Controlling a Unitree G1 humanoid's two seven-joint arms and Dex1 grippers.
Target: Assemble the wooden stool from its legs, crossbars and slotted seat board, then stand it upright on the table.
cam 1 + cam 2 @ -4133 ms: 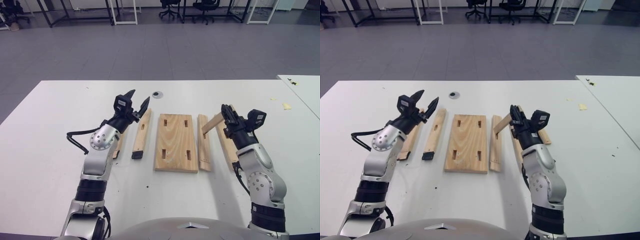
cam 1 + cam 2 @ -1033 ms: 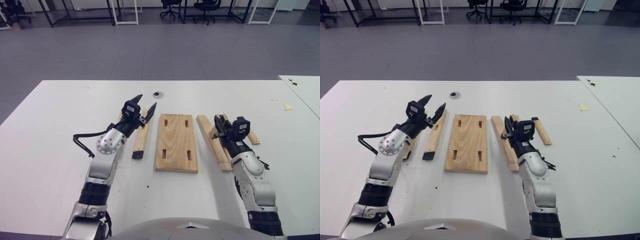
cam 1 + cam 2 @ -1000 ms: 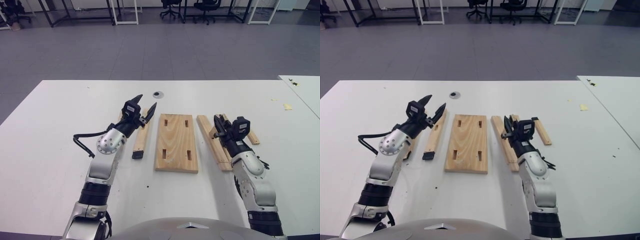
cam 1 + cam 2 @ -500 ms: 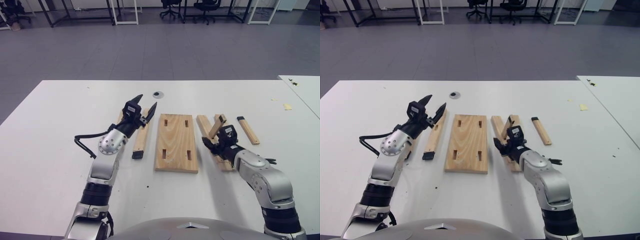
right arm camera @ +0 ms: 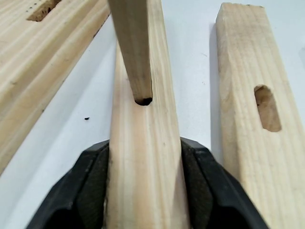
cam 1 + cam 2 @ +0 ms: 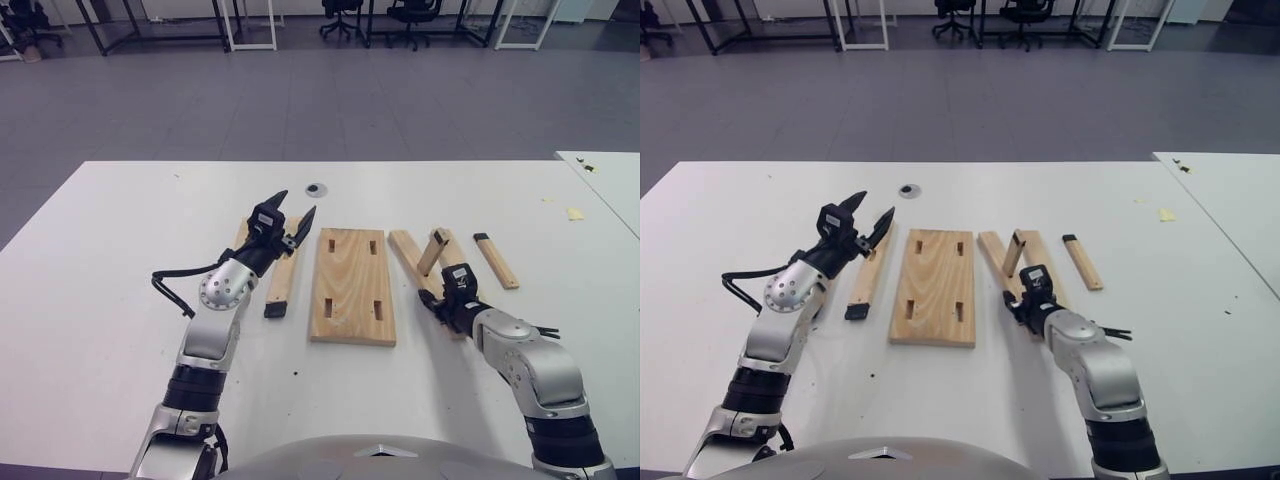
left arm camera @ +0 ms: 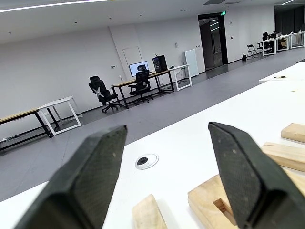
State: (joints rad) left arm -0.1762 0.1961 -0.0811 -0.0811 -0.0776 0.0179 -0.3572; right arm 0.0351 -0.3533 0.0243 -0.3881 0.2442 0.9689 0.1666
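Right pincer [image 5: 145, 187] clamps a leg [image 5: 145, 143], crossbar [image 5: 133, 47] standing in its slot; board [image 5: 43, 43] just left, second leg [image 5: 248, 119] just right. Left pincer [image 6: 294, 208] wide above a third leg [image 6: 283, 270].

A white bench [image 6: 100, 300] carries pale honey-coloured wood. The seat board [image 6: 352, 275] has fine lengthwise grain and four darker slots. The left leg [image 6: 283, 265] has a black end, and the crossbar [image 6: 496, 262] a black tip. The left claw [image 6: 295, 203] and right claw [image 6: 440, 303] are black. The held leg [image 5: 143, 133] shows straight pale grain. The floor [image 6: 300, 100] is grey.
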